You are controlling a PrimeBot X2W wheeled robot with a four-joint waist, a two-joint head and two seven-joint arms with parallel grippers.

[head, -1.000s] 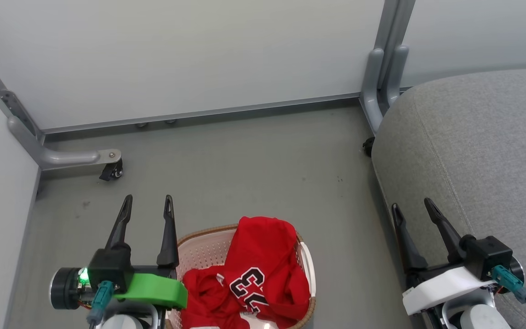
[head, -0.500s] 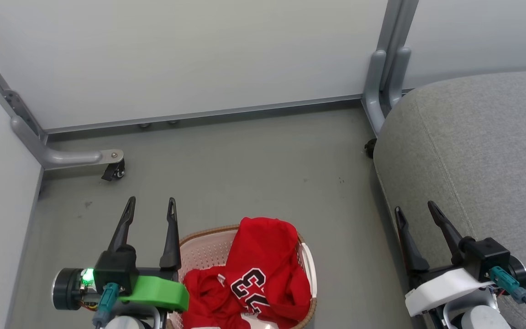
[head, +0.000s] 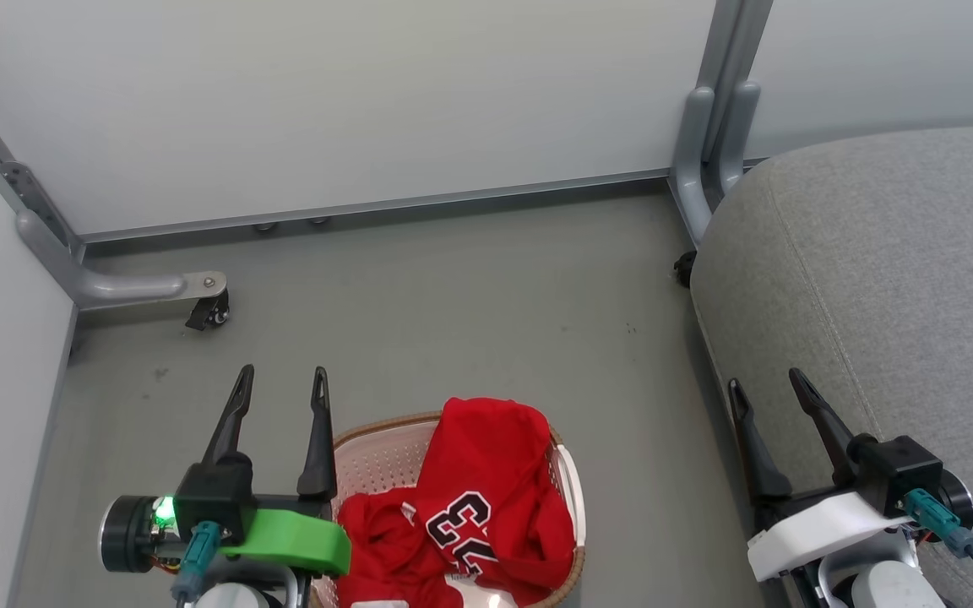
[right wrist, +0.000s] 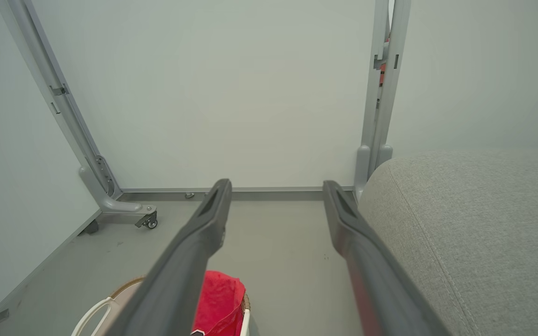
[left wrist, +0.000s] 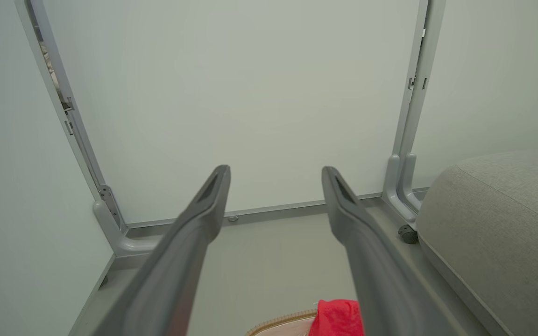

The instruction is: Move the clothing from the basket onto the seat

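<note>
Red clothing [head: 474, 498] with black white-outlined numerals is heaped in the cream basket [head: 377, 460] on the floor at the bottom middle of the head view. Its red top also shows in the left wrist view [left wrist: 336, 317] and the right wrist view [right wrist: 217, 298]. The grey seat [head: 875, 270] fills the right side. My left gripper [head: 281, 382] hangs open just left of the basket, above its rim. My right gripper [head: 765, 384] stands open over the seat's left edge. Neither holds anything.
Pale partition panels close off the back and left, on grey metal feet with a black caster [head: 203, 314] at the left and another [head: 682, 270] by the seat's corner. Grey floor [head: 453, 321] lies between the basket and the back panel.
The head view has shifted slightly. Both grippers stay open and keep their places beside the basket and over the seat edge; the clothing has not moved.
</note>
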